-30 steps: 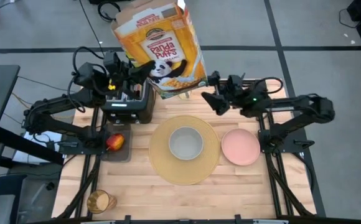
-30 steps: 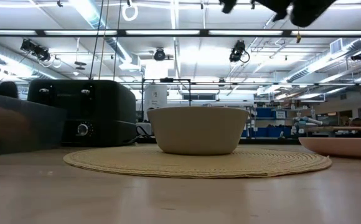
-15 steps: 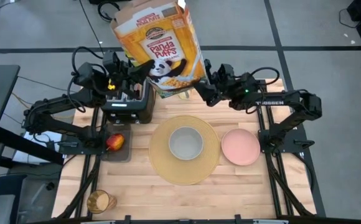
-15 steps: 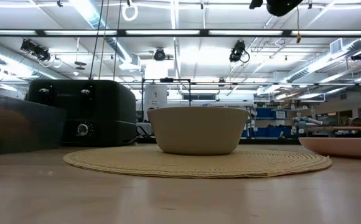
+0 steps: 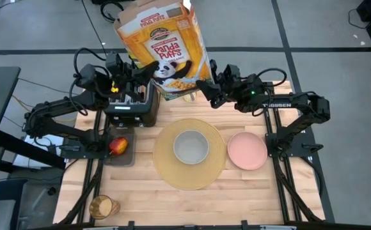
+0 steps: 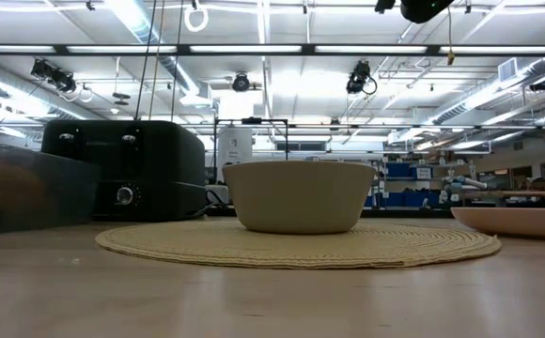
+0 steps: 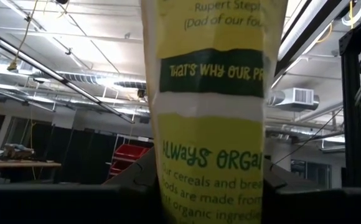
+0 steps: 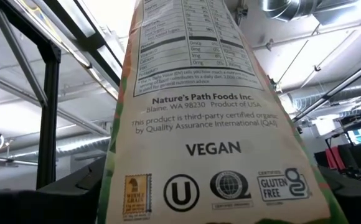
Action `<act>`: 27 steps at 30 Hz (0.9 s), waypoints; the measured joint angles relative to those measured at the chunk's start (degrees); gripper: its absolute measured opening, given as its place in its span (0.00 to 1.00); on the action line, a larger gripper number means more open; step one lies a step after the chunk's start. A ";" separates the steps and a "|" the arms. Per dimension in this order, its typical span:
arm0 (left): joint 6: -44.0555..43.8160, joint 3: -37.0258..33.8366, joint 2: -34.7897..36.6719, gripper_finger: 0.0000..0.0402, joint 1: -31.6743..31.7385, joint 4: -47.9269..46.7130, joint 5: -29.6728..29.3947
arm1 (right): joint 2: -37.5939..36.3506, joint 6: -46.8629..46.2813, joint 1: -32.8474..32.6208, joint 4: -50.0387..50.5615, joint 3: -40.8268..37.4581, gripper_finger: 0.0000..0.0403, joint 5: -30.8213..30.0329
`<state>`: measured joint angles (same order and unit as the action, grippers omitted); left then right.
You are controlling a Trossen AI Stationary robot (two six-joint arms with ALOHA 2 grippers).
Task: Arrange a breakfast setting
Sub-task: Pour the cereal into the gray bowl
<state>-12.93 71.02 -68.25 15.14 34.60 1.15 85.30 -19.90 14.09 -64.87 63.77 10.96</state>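
At the near left corner of the worktop (image 5: 236,198) stands the amber glass (image 5: 102,207), well apart from everything else. Farther in, the round tan placemat (image 5: 190,174) lies at the middle of the worktop with the white bowl (image 5: 191,147) sitting on its centre; in the low view the bowl (image 6: 297,196) stands upright on the mat (image 6: 297,246). Just beside the mat, toward the right edge, lies the pink plate (image 5: 247,151), its rim close to the mat's. Toward the left edge a red apple (image 5: 118,146) rests on a dark tray (image 5: 123,157), in front of the black toaster (image 5: 132,108).

At the far edge a cereal box (image 5: 164,50) is up in the air between the two arms, tilted a little. The left gripper (image 5: 148,69) is at the box's left side above the toaster; its wrist view shows the yellow side panel (image 7: 210,118) filling the gap between its fingers, so it holds the box. The right gripper (image 5: 206,91) is at the box's lower right side, and its wrist view is filled by the nutrition panel (image 8: 206,124); I cannot tell whether its fingers press on the box or stand just off it.
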 joint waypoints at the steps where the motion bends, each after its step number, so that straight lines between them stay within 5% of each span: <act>1: 0.01 0.00 0.00 0.35 0.01 -0.29 0.00 | 0.00 0.22 -0.02 0.01 0.00 0.78 -0.24; 13: -0.14 0.02 0.02 0.49 0.02 -1.63 0.22 | 0.00 0.67 0.42 -0.32 -0.02 0.72 -0.44; 27: -1.92 -0.03 -4.18 0.32 0.00 4.42 -0.23 | -0.07 0.62 0.42 -3.67 0.00 0.82 -1.52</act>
<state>-14.84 71.00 -72.43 15.14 39.02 0.91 85.23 -19.28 14.50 -68.54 63.77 9.43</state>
